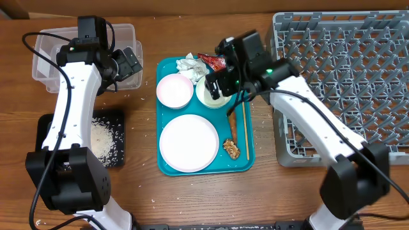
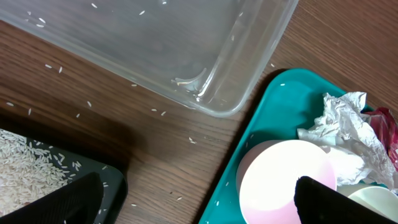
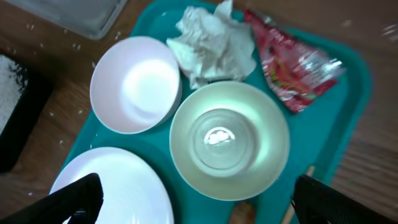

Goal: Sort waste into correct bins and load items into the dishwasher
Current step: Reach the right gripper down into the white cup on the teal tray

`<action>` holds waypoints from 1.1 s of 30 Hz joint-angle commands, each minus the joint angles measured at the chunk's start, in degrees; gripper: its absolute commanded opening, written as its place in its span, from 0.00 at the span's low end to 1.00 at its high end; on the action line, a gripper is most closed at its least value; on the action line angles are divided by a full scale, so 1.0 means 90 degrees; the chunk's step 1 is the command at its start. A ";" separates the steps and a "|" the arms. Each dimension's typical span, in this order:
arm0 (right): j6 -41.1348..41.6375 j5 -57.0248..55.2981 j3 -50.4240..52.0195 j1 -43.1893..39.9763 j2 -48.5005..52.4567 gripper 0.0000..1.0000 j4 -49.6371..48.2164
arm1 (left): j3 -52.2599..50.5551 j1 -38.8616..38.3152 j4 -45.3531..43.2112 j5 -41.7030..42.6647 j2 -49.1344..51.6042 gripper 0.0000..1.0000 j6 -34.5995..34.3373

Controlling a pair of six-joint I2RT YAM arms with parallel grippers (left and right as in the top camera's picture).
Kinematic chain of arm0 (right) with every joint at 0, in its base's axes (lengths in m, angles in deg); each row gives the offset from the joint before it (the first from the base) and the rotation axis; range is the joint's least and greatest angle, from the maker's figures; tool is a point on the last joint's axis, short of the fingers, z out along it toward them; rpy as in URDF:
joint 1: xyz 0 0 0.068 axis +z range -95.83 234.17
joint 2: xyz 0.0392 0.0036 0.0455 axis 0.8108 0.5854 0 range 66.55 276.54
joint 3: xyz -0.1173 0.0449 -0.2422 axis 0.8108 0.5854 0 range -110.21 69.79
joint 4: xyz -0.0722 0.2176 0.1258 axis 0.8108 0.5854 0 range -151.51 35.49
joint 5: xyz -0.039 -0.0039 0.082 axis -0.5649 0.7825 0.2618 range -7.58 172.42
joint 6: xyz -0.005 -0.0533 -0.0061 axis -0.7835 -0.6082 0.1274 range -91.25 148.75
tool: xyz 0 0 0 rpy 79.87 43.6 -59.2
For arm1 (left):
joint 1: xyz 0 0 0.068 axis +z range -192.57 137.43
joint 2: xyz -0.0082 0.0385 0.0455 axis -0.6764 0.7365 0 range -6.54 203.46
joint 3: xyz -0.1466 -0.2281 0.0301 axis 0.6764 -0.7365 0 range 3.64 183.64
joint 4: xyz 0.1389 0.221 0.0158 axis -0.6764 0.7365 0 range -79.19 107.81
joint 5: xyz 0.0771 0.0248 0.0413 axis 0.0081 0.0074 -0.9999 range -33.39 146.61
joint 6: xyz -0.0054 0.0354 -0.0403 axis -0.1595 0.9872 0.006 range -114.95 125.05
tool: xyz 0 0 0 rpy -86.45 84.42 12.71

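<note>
Two bowls sat on the teal tray (image 2: 280, 99), and the near bowl (image 3: 230, 140) lay right under my right gripper (image 3: 205, 205), with a little clear liquid inside it. I thought the job now was to lift this bowl. To do it well, I should go straight down, pinch one side of the rim, and keep it flat so the liquid would not spill out. The napkin (image 3: 214, 40) and the red wrapper (image 3: 292, 59) lay just behind it, so I should not bump them. Farther off on my right stood the grey dish rack (image 1: 339, 57), where the bowl should go.

My right jaws were wide open and held nothing. My left gripper (image 2: 205, 202) was wide open too, empty, hanging over the right side of the clear tub (image 2: 186, 43). The black tray (image 2: 115, 180) of rice (image 2: 25, 162) lay close by.
</note>
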 commanded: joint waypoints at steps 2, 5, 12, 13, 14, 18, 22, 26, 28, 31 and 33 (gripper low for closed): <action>0.0070 0.0697 -0.0160 0.0019 0.0372 1.00 -0.0359 | 0.0141 0.0034 -0.0002 -0.0027 -0.0100 1.00 0.0095; 0.0289 0.0420 -0.0160 0.0022 0.0585 1.00 -0.0690 | 0.0141 0.0034 -0.0002 -0.0027 -0.0100 1.00 0.0095; 0.1389 -0.1166 -0.0160 0.0083 0.0991 1.00 -0.0772 | 0.0141 0.0034 0.0000 -0.0027 -0.0100 1.00 0.0095; 0.1464 -0.1178 -0.0160 0.0095 0.1064 1.00 -0.0784 | 0.0141 0.0034 -0.0002 -0.0027 -0.0100 1.00 0.0095; 0.1528 -0.1180 -0.0160 0.0112 0.1110 0.99 -0.0797 | 0.0141 0.0034 -0.0002 -0.0027 -0.0100 1.00 0.0095; 0.1600 -0.1178 -0.0160 0.0192 0.1290 0.96 -0.0867 | 0.0141 0.0034 -0.0002 -0.0027 -0.0100 1.00 0.0095; 0.1598 -0.1183 -0.0160 0.0352 0.1379 0.96 -0.0967 | 0.0141 0.0034 0.0000 -0.0027 -0.0100 1.00 0.0095; 0.1603 -0.1416 -0.0160 0.0515 0.1413 0.95 -0.0984 | 0.0141 0.0034 -0.0002 -0.0027 -0.0100 1.00 0.0095; 0.1625 -0.1642 -0.0160 0.0585 0.1443 0.95 -0.0947 | 0.0141 0.0034 -0.0002 -0.0027 -0.0100 1.00 0.0095; 0.1627 -0.1885 -0.0160 0.0653 0.1532 0.93 -0.0889 | 0.0141 0.0034 -0.0002 -0.0027 -0.0100 1.00 0.0095; 0.1688 -0.2018 -0.0160 0.0670 0.1593 0.93 -0.0860 | 0.0141 0.0034 -0.0002 -0.0027 -0.0100 1.00 0.0095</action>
